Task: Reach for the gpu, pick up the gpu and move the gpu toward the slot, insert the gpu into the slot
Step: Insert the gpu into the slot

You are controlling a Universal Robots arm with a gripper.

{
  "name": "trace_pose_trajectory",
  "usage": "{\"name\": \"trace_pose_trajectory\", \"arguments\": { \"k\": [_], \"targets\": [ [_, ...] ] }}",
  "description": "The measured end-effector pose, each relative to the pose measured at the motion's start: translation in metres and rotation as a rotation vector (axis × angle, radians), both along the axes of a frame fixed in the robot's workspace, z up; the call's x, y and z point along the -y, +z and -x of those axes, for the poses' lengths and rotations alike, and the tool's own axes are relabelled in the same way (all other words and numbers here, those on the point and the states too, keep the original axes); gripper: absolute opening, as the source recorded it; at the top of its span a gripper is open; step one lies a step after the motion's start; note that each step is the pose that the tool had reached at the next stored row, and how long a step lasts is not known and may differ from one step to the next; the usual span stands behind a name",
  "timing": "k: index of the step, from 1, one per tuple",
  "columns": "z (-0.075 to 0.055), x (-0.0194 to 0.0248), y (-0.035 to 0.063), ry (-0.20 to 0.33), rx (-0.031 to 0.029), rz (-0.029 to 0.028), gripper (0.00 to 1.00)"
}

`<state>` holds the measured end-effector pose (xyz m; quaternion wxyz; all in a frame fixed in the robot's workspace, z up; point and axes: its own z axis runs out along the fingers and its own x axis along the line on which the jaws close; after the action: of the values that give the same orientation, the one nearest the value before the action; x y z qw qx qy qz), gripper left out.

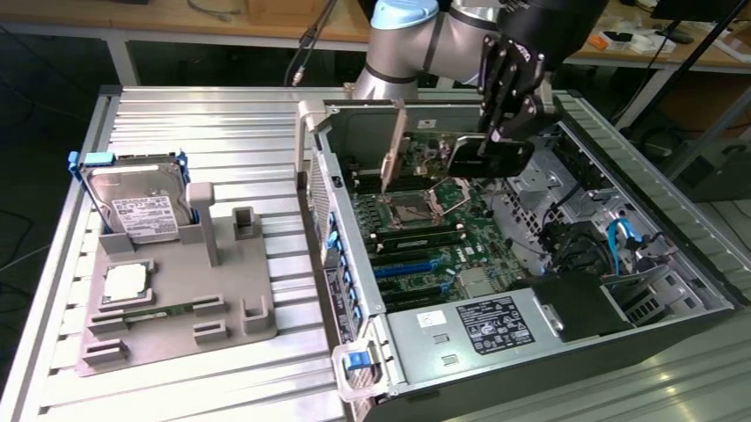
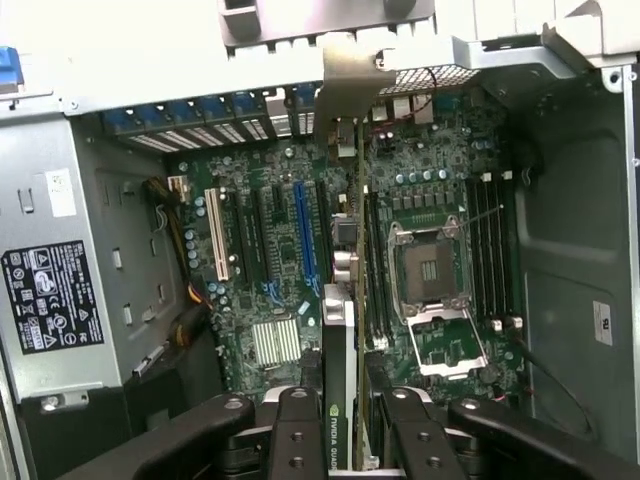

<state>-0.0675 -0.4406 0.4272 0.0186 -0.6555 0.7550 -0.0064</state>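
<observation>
The gpu (image 1: 395, 149) is held on edge above the open computer case (image 1: 319, 176), over the motherboard (image 1: 441, 251), clamped in the gripper (image 1: 486, 156). In the wrist view the gpu (image 2: 340, 380) shows edge-on as a thin strip pinched between the two black fingers (image 2: 296, 430), with the gripper (image 2: 347, 425) closed on its near end.

The gpu therefore lies straight out ahead of the gripper. Its long axis runs away from the fingers toward the rear wall of the case, and its grey end bracket (image 2: 350, 75) is still up in the air, clear of the row of openings. In the exterior view that axis runs from the gripper toward the exterior view's left, and the tan far end is in the air near the rear wall.

The card's line falls between the blue slot (image 2: 300, 225) and the processor socket (image 2: 430, 270), near the socket. I judge it to be lined up with a slot there. Its lower edge is not yet in the slot but well above it.

On the counter (image 1: 200, 123), on the exterior view's left of the case, a grey holder (image 1: 176, 303) carries a hard drive (image 1: 135, 207) and a small square chip (image 1: 125, 283). Both are well apart from the gripper.
</observation>
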Motion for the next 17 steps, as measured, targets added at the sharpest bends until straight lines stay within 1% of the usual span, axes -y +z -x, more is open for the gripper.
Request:
{"name": "trace_pose_trajectory", "arguments": {
  "k": [2,4,14,17],
  "targets": [
    [-0.0001,0.0,-0.0008,-0.028,-0.0001,0.0001,0.27],
    [-0.0021,-0.0005,-0.0012,-0.031,-0.0001,0.0049,0.27],
    [-0.0094,-0.0005,-0.0021,0.109,0.0004,0.0045,0.27],
    [-0.0099,-0.0005,-0.0022,0.116,0.0004,0.0046,0.27]
  ]
}}
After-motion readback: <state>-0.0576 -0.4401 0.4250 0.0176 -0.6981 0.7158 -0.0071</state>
